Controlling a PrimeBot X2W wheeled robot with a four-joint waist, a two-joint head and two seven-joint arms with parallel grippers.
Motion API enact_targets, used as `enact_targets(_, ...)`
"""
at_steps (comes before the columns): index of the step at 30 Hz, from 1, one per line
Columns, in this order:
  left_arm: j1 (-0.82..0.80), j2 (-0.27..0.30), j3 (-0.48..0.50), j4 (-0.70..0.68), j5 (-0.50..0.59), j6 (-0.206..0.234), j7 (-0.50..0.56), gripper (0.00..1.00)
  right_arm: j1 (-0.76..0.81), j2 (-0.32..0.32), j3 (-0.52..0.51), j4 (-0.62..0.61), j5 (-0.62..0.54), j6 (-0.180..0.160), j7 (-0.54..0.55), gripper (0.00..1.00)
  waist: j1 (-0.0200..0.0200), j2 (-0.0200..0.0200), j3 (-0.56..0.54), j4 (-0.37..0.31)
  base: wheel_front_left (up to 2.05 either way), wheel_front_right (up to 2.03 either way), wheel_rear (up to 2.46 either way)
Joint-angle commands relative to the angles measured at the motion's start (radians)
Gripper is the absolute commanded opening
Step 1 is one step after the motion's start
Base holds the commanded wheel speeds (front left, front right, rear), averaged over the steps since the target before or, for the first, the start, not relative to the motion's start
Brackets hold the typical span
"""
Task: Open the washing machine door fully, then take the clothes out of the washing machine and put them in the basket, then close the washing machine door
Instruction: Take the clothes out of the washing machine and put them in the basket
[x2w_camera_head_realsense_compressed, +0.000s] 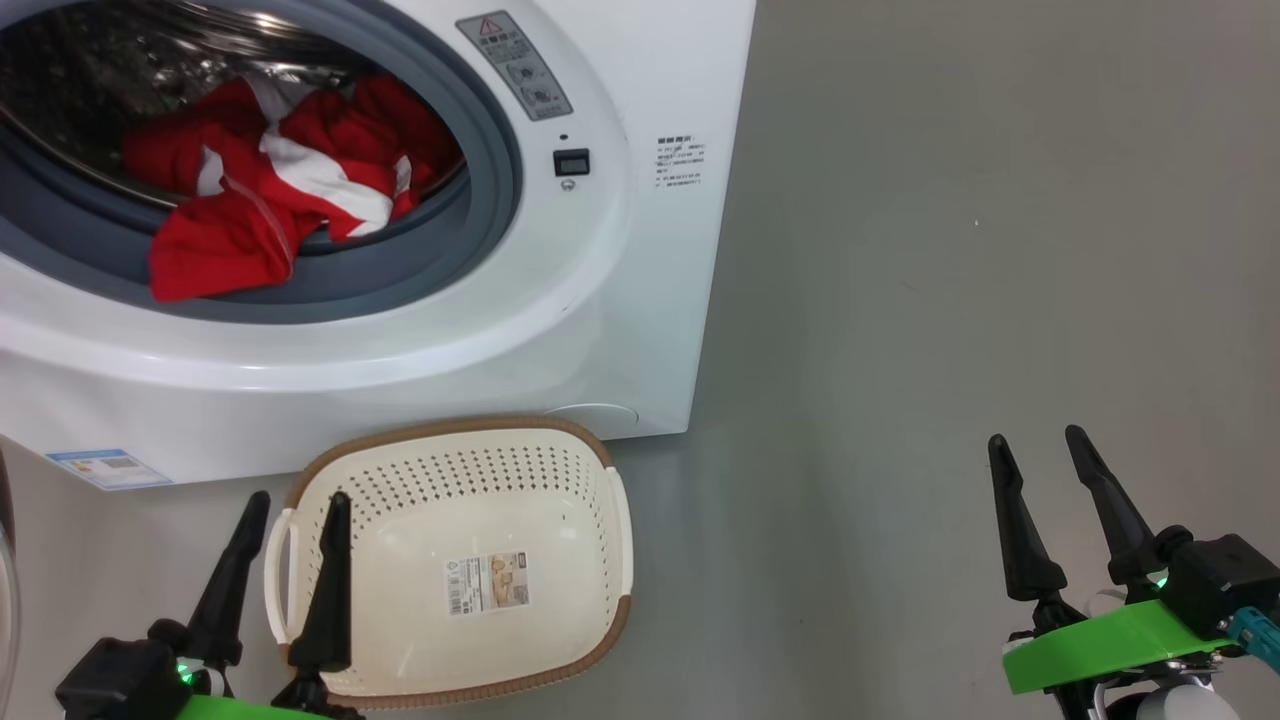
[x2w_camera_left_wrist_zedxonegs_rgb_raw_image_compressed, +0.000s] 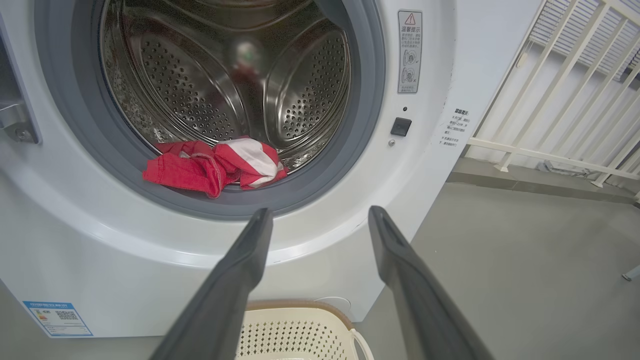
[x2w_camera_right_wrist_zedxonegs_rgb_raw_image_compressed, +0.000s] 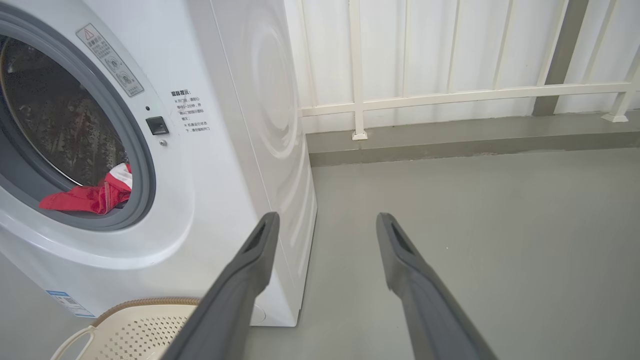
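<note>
Reaching into the washing machine is where I expect trouble. The clothes, a red and white heap, lie at the front of the drum, and one red fold hangs out over the grey gasket. A pinch taken too low could catch the rubber along with the cloth. A shallow pinch could lift one layer, leave the rest behind, or let it slide to the floor short of the basket. Both grippers hold nothing, fingers spread wide. The left gripper hovers low over the basket's left handle, so lifting it carelessly could knock the basket askew. The right gripper sits well apart over bare floor. The basket stands just in front of the machine, below the opening, with nothing in it but a paper label on the bottom. Any cloth left on the gasket would jam the door, which I take to be the curved sliver at the head view's left edge; I cannot tell how far it is swung. A white railing runs behind, clear of my path.
</note>
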Motion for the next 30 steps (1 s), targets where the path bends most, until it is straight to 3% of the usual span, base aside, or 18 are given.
enact_targets(1, -0.026, 0.01, 0.027, -0.021, 0.001, 0.001, -0.005, 1.0, -0.023, -0.005, 0.029, -0.025, 0.006, 0.007, -0.006, 1.0, 0.0, -0.0001, 0.0, 0.001, 0.04, -0.04, 0.0)
enact_targets(14, -0.077, 0.024, -0.011, 0.053, 0.007, 0.001, -0.005, 1.0, -0.035, -0.005, 0.038, -0.026, 0.011, 0.007, -0.006, 1.0, 0.0, -0.0001, 0.028, 0.003, 0.0, 0.0, 0.0)
enact_targets(30, -0.56, 0.057, 0.029, 0.389, 0.124, 0.001, -0.005, 1.0, -0.106, -0.005, 0.111, -0.032, 0.055, 0.007, -0.006, 1.0, 0.0, -0.0001, 0.178, -0.078, 0.0, 0.0, 0.0)
